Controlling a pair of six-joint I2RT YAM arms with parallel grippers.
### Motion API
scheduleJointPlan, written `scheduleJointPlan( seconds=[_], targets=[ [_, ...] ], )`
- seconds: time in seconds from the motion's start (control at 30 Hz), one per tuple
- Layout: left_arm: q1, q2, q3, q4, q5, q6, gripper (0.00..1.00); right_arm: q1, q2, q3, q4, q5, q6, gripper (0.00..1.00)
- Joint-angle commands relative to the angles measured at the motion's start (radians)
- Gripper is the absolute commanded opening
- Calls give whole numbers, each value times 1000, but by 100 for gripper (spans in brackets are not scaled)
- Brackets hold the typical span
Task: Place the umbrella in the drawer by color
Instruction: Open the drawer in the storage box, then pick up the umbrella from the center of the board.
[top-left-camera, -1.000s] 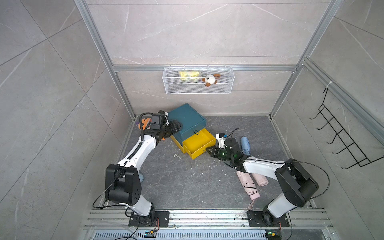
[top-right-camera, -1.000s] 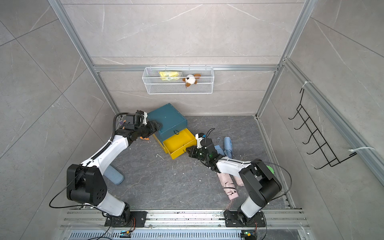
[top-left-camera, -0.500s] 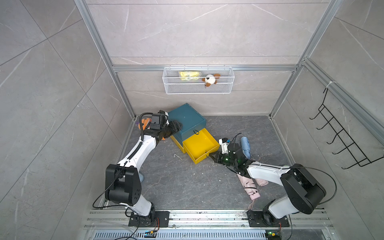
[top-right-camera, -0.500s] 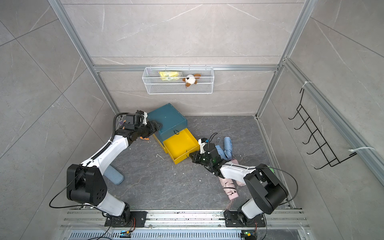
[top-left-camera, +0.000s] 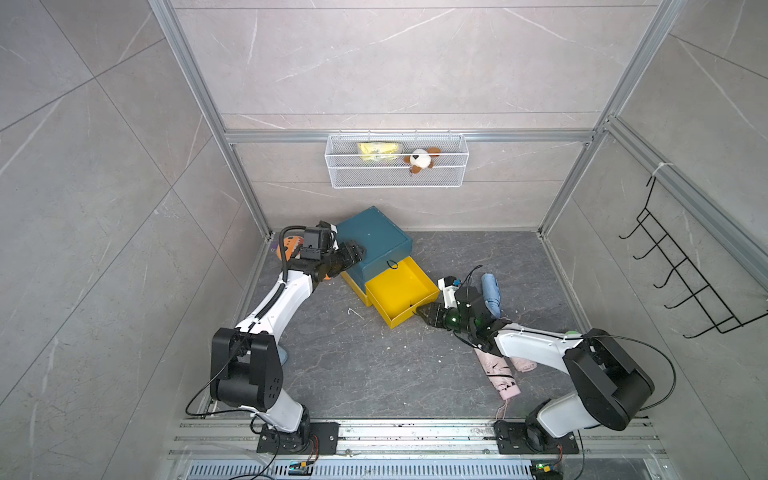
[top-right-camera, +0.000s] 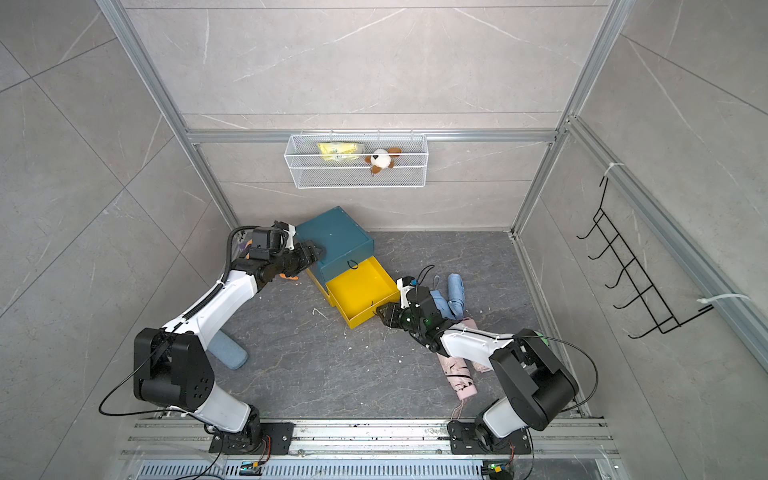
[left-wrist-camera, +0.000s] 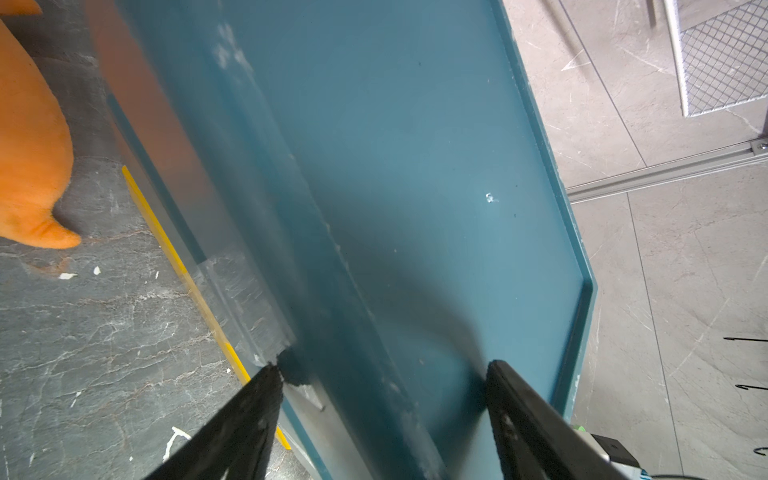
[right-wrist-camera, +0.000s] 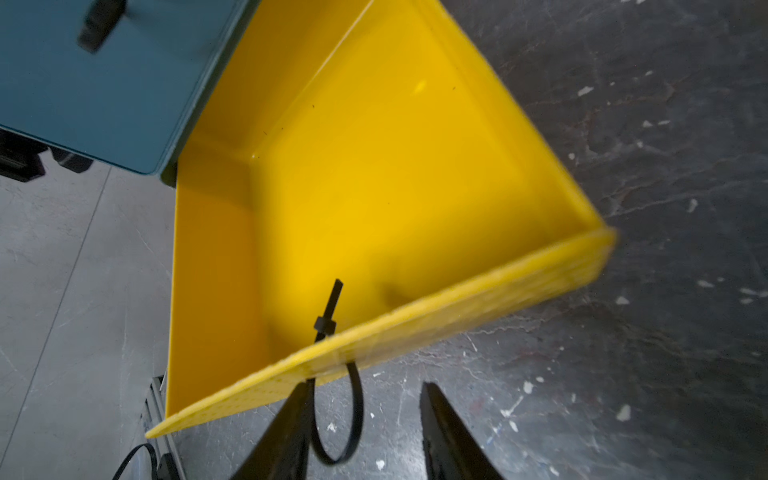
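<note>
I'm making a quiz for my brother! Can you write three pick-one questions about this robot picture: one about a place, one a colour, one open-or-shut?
1. The open drawer is: A pink, B yellow, C green.
2. The right gripper has its jaws: A shut, B hidden, C open.
3. The plush toy lies in: A the wire basket, B the drawer, C the gripper.
Answers: 1 B, its inside shows bright yellow. 2 C, the wrist view shows its fingers apart. 3 A, mesh surrounds it on the wall.

Left arm (top-left-camera: 286, 299) and right arm (top-left-camera: 532, 345) stretch inward, jaws parted.
</note>
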Motion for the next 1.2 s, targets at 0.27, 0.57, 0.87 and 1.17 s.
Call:
scheduleJointPlan(
  seconds=[0.27,0.57,0.87,1.17],
  targets=[
    [-9,-107,2,-168,-69,9,87,3,-189,78,-257,131,-123,74],
    [-15,-289,10,-224,-119,22,87,-68,-345,116,-445,221,-192,81],
    [-168,-361,35,-277,-96,79,87,-150,-374,218,-650,308,-263,88],
    [-433,-287,24,-224,-75,106,88,-216,-194,312,-790,395,-313,93]
  ],
)
